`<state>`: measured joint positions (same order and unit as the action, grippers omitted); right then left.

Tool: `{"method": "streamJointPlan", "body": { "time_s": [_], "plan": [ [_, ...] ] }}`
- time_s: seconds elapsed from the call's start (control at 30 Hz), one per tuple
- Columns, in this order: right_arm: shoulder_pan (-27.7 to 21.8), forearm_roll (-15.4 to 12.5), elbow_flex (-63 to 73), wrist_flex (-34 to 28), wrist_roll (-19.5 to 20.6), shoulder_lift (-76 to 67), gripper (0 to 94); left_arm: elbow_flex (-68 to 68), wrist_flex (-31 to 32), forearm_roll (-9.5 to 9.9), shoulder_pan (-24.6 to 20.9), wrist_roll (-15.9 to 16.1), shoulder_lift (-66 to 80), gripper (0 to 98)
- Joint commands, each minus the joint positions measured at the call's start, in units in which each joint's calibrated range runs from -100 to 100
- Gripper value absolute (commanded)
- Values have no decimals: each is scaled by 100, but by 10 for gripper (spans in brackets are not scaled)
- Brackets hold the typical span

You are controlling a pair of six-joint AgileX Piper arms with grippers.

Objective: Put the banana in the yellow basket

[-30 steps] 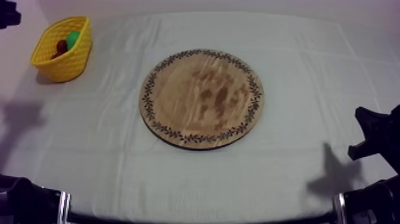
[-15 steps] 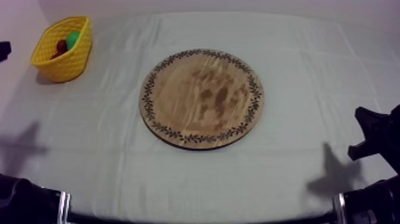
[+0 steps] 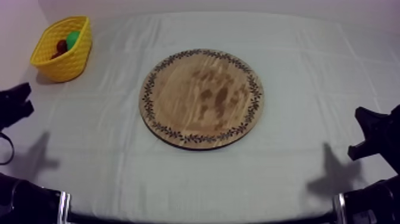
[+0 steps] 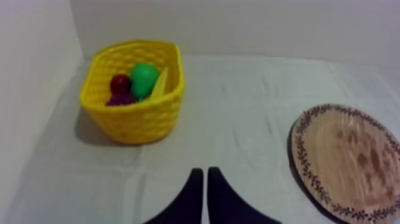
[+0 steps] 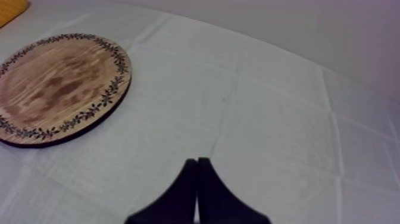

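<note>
The banana (image 4: 159, 83) lies in the basket (image 4: 134, 122) at the far left corner of the table (image 3: 309, 47), leaning beside the pear (image 4: 143, 78). The left gripper (image 4: 204, 171), with its fingers pressed together on nothing, is at the left edge and points toward the basket, well apart from it. The right gripper (image 5: 197, 161), also pressed together, is at the right edge, beyond the board (image 3: 202, 98) from the banana.

Banana (image 4: 160, 84) half behind pear (image 4: 143, 78) (in basket (image 4: 134, 119)); board (image 4: 351, 161) partly off-frame
</note>
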<state>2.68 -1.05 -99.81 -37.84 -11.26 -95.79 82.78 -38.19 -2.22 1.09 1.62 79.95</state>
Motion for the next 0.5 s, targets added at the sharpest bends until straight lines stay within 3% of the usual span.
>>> {"method": "streamJointPlan", "body": {
  "time_s": [0.0,0.3,0.47],
  "plan": [
    [0,0,3,2,0,3,2,370,32,-3,2,-16,249,0],
    [0,0,3,2,0,3,2,1299,6,-9,69,-153,1171,0],
    [-5,0,3,2,2,3,2,1419,-168,92,89,-210,1477,0]
  ]
}}
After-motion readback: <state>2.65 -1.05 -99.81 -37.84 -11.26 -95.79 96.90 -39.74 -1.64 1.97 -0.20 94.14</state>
